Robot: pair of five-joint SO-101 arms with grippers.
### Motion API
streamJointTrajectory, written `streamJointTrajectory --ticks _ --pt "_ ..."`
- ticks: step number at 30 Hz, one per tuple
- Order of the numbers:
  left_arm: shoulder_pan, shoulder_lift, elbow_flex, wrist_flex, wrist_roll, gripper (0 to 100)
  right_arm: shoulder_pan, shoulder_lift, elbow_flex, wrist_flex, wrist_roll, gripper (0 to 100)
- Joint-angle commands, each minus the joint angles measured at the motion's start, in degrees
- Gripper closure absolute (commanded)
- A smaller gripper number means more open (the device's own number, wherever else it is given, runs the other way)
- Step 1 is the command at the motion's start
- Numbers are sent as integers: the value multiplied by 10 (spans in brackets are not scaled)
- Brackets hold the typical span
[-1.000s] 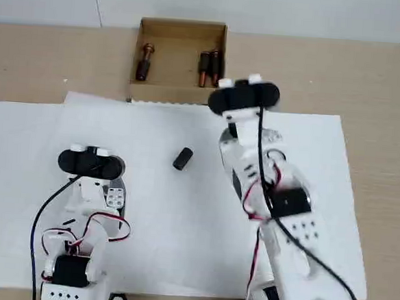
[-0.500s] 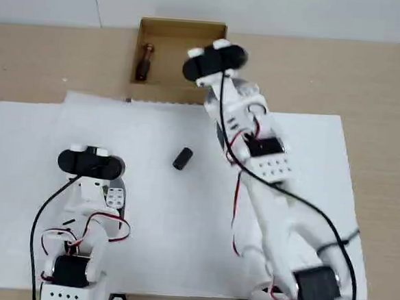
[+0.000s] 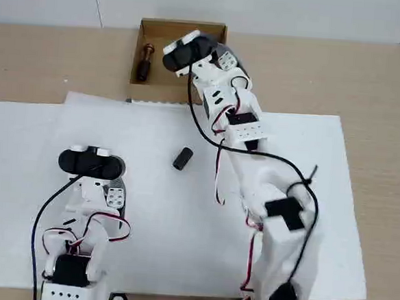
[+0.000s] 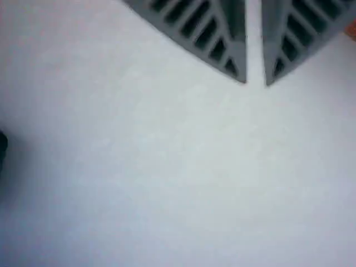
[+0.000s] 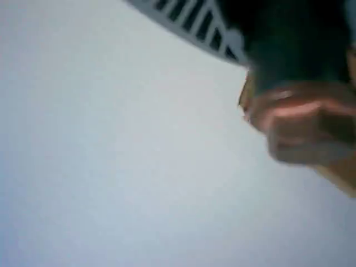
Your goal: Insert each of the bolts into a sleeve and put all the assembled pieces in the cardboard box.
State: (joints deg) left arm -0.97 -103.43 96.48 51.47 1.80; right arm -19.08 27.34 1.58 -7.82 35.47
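Over the twelve-o'clock cardboard box (image 3: 148, 24), right gripper (image 3: 183, 53) clamps a sleeved bolt (image 5: 300, 122).
Early release could bounce it out; left gripper (image 4: 254, 78) near-closed, empty.

The white left arm (image 3: 86, 207) sits folded, well short of the open brown cardboard box (image 3: 181, 25). Its grey ribbed left gripper (image 4: 255, 80) points down, the fingers nearly together. The white right arm (image 3: 254, 161) stretches out to the box, where its right gripper (image 3: 223, 57) is clamped on a dark sleeve with copper bolt (image 5: 295, 94).
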Motion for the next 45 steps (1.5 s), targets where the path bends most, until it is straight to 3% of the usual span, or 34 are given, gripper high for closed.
streamJointTrajectory --ticks 1,5,12,18,24,28,36,41,45 --pt "-2 -6 -3 1 -1 994 -7 33 -70 -24 35 991" --pt "-3 -6 -3 1 0 994 -18 83 -111 -24 84 978" --pt "-3 -6 -3 1 0 994 -19 112 -127 -19 105 797" --pt "-3 -6 -3 1 0 994 -19 112 -127 -19 105 812" --pt "-3 -6 -3 1 0 994 -17 104 -127 -23 138 894" --pt "-3 -6 -3 1 0 994 -17 25 -110 -19 140 998" --pt "-3 -6 -3 1 0 994 -19 -179 72 -10 141 996" --pt "-3 -6 -3 1 0 994 -19 -307 152 135 134 996" --pt "-3 -6 -4 1 0 994 -17 -393 193 246 43 996"
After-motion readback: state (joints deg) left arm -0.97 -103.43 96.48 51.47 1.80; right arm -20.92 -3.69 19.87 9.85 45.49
